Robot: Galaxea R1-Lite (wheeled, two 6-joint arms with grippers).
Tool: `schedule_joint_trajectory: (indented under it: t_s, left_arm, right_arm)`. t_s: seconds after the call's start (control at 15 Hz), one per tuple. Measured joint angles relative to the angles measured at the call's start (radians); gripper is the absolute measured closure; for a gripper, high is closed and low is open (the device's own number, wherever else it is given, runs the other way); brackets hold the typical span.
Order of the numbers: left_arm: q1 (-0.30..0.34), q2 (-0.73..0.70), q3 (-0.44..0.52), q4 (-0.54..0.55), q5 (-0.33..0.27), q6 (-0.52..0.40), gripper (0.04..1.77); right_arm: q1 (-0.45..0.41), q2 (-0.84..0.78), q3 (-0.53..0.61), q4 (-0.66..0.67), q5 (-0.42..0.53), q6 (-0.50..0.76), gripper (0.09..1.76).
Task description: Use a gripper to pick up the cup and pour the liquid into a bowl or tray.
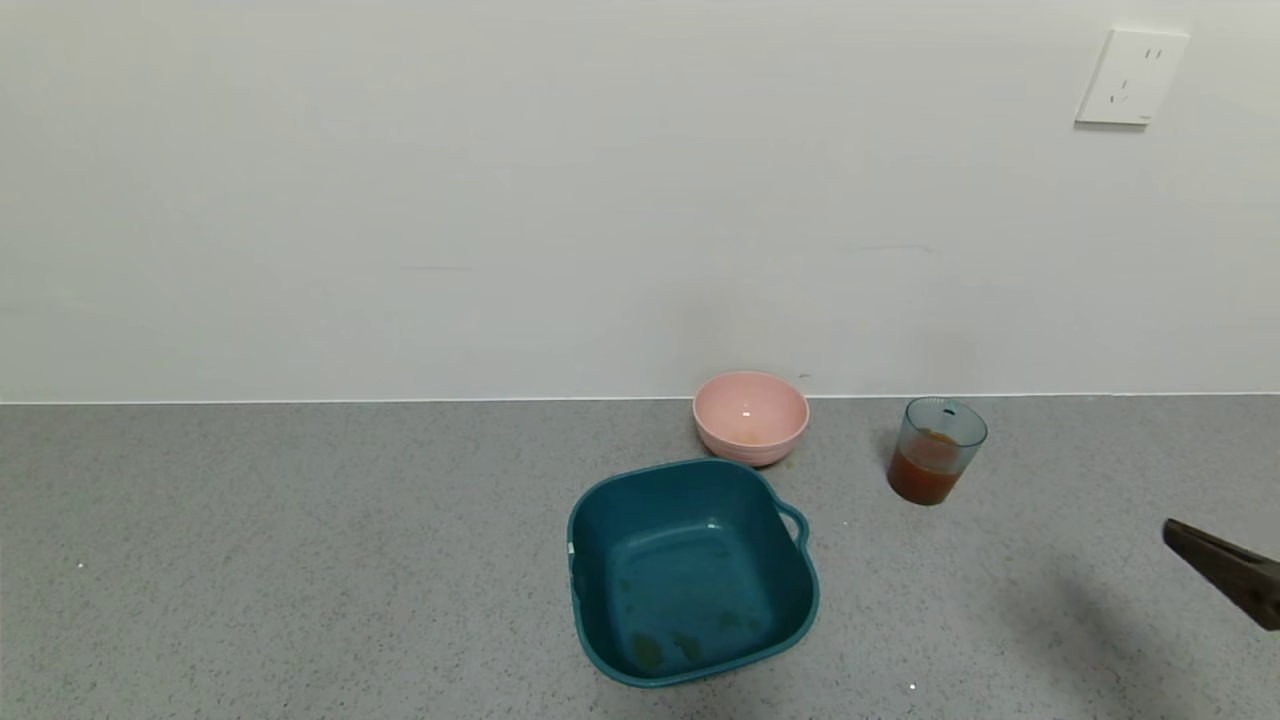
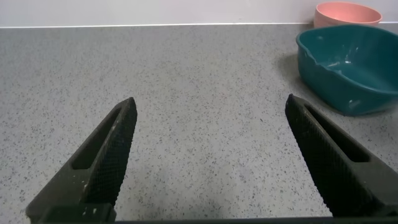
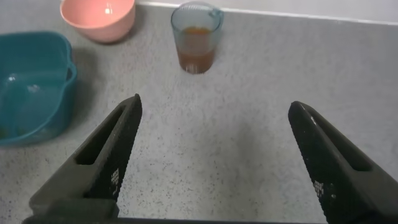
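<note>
Three containers stand on the grey speckled table, all toward its back edge and right of its middle. The cup is upright near the back edge, toward the right side, with nothing touching it; the reddish-brown liquid fills roughly its lower half. The pink bowl sits to the cup's left, close against the back edge where the table meets the white wall, and apart from the cup. The teal tub sits just in front of the bowl, nearer the front edge, with a few dull smears on its floor and a small handle on its right side. The right gripper hangs over the right part of the table, in front of the cup and well apart from it; its jaws are spread wide with only bare table between them, and in the head view only a dark tip shows at the right edge. The left gripper is over the left part of the table, well left of the tub, its jaws likewise spread wide and holding nothing. A white wall socket is mounted high on the wall above the right end of the table.
</note>
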Motion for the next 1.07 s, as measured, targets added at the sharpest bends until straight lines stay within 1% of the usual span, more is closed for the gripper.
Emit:
schedule_joint_trajectory:
  t_s: [0.27,0.6,0.8,1.07]
  left_arm:
    - [0.0,0.0,0.0,0.0,0.0,0.0,0.09]
    - [0.0,0.0,0.0,0.0,0.0,0.0,0.09]
    - [0.0,0.0,0.0,0.0,0.0,0.0,0.09]
    - [0.0,0.0,0.0,0.0,0.0,0.0,0.09]
  right_arm:
    - [0.028,0.276,0.003,-0.143,-0.003,0.0,0.14]
    - [0.042,0.534,0.036,-0.33,-0.003,0.014,0.14]
    - [0.047,0.673,0.059,-0.491,-0.004,0.019,0.14]
    - [0.057,0.849,0.08,-0.74,-0.039,0.02,0.14]
